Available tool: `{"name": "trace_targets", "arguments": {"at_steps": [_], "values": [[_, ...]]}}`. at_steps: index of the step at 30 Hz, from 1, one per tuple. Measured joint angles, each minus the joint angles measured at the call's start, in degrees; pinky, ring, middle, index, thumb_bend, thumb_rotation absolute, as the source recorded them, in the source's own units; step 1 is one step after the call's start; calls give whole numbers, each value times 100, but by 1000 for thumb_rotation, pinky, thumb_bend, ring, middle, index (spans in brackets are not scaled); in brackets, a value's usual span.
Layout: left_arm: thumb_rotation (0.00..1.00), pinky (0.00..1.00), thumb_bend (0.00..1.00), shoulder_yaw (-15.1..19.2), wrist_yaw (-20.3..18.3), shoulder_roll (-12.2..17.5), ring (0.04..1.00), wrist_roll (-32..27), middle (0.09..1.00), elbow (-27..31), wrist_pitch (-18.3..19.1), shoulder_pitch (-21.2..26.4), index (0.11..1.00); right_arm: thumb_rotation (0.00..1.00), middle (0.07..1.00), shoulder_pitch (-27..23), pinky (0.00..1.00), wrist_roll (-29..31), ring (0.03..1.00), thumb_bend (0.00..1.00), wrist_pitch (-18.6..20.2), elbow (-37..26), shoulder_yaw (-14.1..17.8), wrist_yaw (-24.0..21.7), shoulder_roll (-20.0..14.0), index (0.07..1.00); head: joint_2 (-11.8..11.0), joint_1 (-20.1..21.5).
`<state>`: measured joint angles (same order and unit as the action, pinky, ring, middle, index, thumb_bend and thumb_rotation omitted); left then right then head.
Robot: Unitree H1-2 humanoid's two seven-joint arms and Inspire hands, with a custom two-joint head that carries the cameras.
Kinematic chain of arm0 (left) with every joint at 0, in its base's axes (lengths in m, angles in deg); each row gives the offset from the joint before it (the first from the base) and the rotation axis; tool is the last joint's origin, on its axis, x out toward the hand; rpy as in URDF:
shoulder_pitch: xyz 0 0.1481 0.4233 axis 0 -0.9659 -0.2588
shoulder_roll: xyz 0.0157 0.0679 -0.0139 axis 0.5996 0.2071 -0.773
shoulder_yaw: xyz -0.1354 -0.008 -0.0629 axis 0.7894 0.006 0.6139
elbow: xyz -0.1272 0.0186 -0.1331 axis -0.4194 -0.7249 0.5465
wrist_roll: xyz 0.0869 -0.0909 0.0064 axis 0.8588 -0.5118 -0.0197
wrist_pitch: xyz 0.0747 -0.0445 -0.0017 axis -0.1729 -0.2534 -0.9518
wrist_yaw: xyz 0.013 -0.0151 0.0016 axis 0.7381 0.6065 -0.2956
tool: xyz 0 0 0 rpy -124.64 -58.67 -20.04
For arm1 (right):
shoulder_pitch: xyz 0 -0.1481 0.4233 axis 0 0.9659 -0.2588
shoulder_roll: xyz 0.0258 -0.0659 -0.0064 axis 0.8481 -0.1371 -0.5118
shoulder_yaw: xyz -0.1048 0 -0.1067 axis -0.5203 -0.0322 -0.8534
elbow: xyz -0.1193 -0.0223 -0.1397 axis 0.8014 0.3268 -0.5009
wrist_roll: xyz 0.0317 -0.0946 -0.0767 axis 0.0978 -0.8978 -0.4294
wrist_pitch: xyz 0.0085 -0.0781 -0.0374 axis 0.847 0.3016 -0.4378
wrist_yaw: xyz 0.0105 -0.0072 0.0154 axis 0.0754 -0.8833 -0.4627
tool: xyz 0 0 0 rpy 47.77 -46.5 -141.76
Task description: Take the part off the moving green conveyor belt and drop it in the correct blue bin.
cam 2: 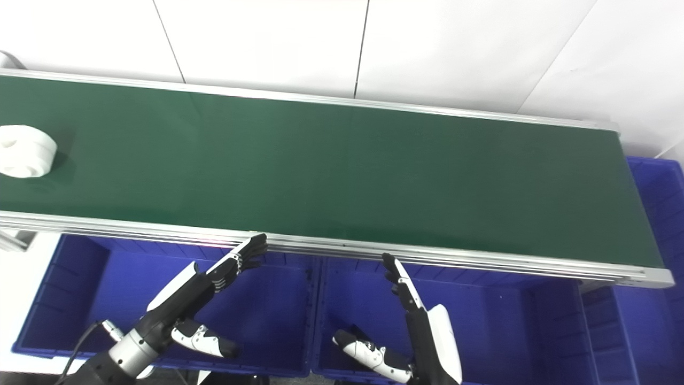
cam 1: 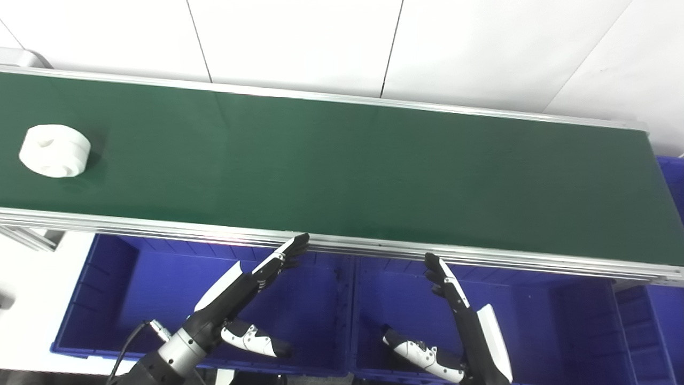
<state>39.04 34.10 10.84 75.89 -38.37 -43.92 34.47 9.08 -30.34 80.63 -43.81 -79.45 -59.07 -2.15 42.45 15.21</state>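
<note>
- Fingers of both hands are spread and straight, holding nothing: the left hand (cam 1: 251, 291) and right hand (cam 1: 454, 315) hang over the blue bins, just short of the conveyor's near aluminium rail (cam 1: 374, 248).
- White round part (cam 1: 55, 150) lies far left on the green belt (cam 1: 342, 166), well apart from either hand.
- Judged best: wait, let it ride closer, then reach over the rail with the left hand.
- Left bin (cam 1: 160, 299) and right bin (cam 1: 534, 321) sit open below; a third bin (cam 1: 670, 176) shows at the belt's right end.

Materials & finish
Conveyor belt (cam 1: 342, 160) matt green w/ brushed-metal rails; part (cam 1: 54, 150) at 9 o'clock smooth white plastic; bins (cam 1: 107, 278) glossy blue plastic.
</note>
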Motion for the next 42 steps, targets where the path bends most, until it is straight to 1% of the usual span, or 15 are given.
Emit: {"name": "trace_targets", "arguments": {"at_steps": [1, 3, 5, 9, 15, 16, 17, 18, 19, 21, 23, 26, 28, 33, 42], "values": [[517, 933, 808, -1, 30, 0, 982, 40, 989, 0, 0, -1, 994, 430, 932, -1, 863, 48, 908, 712, 0, 0, 9, -27, -16, 949, -17, -131], [528, 937, 809, -19, 84, 1, 988, 80, 995, 2, -1, -2, 998, 425, 931, -1, 865, 134, 907, 710, 0, 0, 22, -53, -46, 949, -18, -132], [526, 935, 814, -77, 185, 5, 992, 251, 999, 4, -5, 0, 996, 426, 928, -3, 851, 163, 901, 710, 0, 1, 48, -59, -68, 947, -61, -342], [513, 916, 817, -202, 470, 15, 990, 546, 1000, 1, -6, 9, 993, 436, 922, -13, 821, 169, 887, 711, -45, 51, 79, -59, -89, 939, -97, -369], [517, 919, 817, -380, 961, 66, 984, 828, 1000, -18, -7, 54, 991, 412, 918, -39, 840, 170, 891, 715, -119, 142, 92, -59, -111, 936, -132, -352], [524, 919, 820, -395, 1055, 67, 981, 832, 1000, -31, -7, 57, 993, 409, 917, -39, 839, 173, 889, 716, -119, 143, 92, -61, -111, 935, -175, -178], [525, 919, 820, -405, 1127, 68, 980, 835, 1000, -44, -7, 65, 993, 408, 917, -40, 838, 173, 889, 716, -121, 146, 91, -64, -112, 934, -176, -176], [536, 919, 823, -420, 1206, 72, 979, 839, 1000, -63, -7, 80, 996, 398, 915, -43, 836, 172, 888, 716, -129, 159, 90, -65, -112, 931, -202, -2], [540, 919, 823, -430, 1270, 77, 978, 872, 1000, -81, -6, 96, 996, 396, 913, -48, 835, 171, 887, 716, -156, 184, 90, -65, -113, 929, -202, 0], [543, 922, 823, -475, 1379, 119, 978, 914, 1000, -117, -7, 134, 999, 393, 913, -60, 832, 159, 886, 718, -256, 230, 83, -64, -112, 925, -220, 227], [544, 932, 819, -500, 1447, 182, 986, 904, 1000, -149, -7, 150, 1000, 403, 912, -79, 828, 117, 884, 725, -276, 255, 66, -65, -100, 924, -246, 823], [554, 941, 804, -508, 1453, 283, 999, 818, 1000, -188, -7, 157, 1000, 385, 904, -88, 808, -44, 872, 738, -271, 257, 40, -79, -39, 918, -264, 1176], [547, 941, 801, -506, 1462, 323, 1000, 735, 1000, -193, -7, 159, 1000, 396, 907, -98, 805, -101, 874, 745, -267, 257, 9, -94, 27, 919, -272, 1422], [537, 985, 790, -451, 1413, 330, 1000, 402, 1000, -214, -7, 191, 1000, 418, 914, -181, 810, -305, 877, 748, -199, 257, -54, -143, 268, 927, -264, 1679], [592, 997, 800, -338, 1317, 425, 1000, 305, 1000, -214, -7, 198, 1000, 463, 911, -239, 784, -547, 861, 754, -28, 296, -105, -168, 521, 936, -185, 1977]]}}
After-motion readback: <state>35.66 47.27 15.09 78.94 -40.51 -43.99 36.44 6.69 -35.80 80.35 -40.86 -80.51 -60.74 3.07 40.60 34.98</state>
